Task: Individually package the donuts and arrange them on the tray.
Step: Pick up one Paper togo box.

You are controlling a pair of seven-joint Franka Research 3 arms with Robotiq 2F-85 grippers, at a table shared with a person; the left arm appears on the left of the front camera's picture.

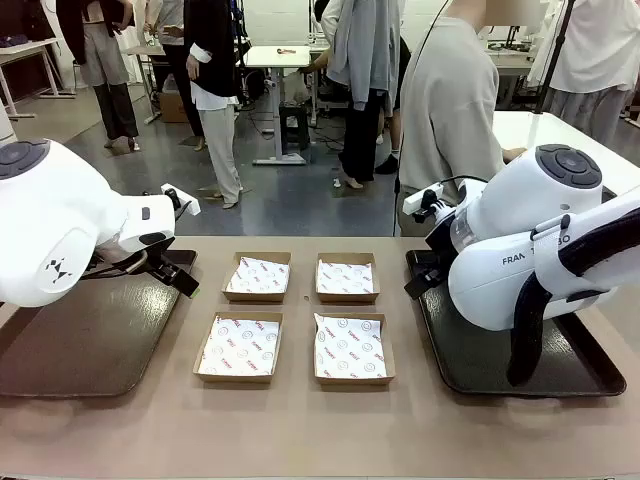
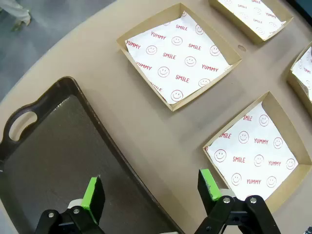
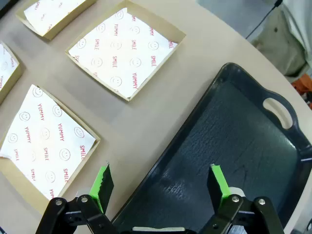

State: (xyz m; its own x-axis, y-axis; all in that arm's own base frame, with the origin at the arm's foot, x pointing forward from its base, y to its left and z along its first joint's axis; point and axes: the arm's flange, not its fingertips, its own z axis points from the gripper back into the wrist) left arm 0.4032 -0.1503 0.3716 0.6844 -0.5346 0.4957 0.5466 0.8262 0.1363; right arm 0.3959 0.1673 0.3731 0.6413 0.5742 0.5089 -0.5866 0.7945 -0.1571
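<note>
No donuts are in view. Several brown paper boxes lined with white printed paper lie empty mid-table, such as the near-left box (image 1: 239, 347) and the far-right box (image 1: 347, 278). A brown tray (image 1: 90, 340) lies at the left and a black tray (image 1: 480, 365) at the right. My left gripper (image 2: 150, 186) hangs open over the brown tray's (image 2: 58, 146) inner edge, beside a lined box (image 2: 256, 151). Above the black tray's (image 3: 234, 126) edge, my right gripper (image 3: 161, 176) also stands open, next to another box (image 3: 44, 141). Neither gripper holds anything.
A person (image 1: 450, 100) in a grey top stands at the table's far side, behind the right tray. My two white arms, left (image 1: 60, 230) and right (image 1: 530, 250), bulk over the trays. Bare tabletop runs along the front edge (image 1: 320, 430).
</note>
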